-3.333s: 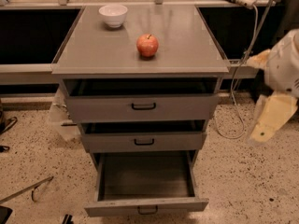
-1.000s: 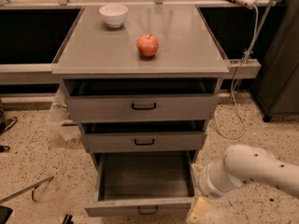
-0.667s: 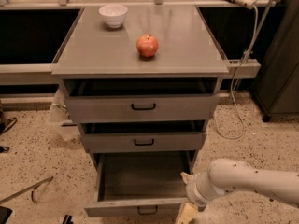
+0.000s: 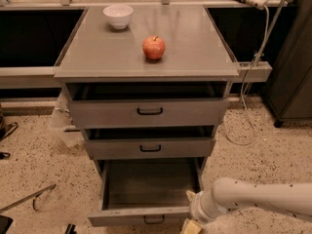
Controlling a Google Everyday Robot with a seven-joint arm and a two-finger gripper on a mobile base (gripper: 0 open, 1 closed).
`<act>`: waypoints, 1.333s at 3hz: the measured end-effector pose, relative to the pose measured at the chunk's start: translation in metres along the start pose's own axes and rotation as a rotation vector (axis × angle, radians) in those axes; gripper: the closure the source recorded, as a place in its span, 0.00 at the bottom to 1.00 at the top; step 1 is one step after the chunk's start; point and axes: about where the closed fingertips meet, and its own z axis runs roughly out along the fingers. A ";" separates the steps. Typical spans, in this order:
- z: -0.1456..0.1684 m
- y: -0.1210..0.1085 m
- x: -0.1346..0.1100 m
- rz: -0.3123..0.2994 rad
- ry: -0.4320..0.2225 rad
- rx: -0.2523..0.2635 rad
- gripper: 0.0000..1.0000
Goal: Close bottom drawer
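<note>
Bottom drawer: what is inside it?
The bottom drawer shows only bare grey floor. Its back lies hidden under the middle drawer, and the gripper at its front right corner covers that spot.

Cabinet top: bowl back-left, apple mid; tool low, nr floor.

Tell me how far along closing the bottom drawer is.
Done: the gripper sits by the front right corner of the bottom drawer. In hand: lining up for a push, it seems. Left: the whole push, since the drawer stands pulled out with its tray showing.
</note>
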 end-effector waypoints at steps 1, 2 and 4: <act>0.017 -0.010 0.019 0.009 -0.029 -0.007 0.00; 0.050 -0.027 0.061 0.022 -0.082 -0.047 0.00; 0.148 -0.040 0.108 0.007 -0.198 -0.202 0.00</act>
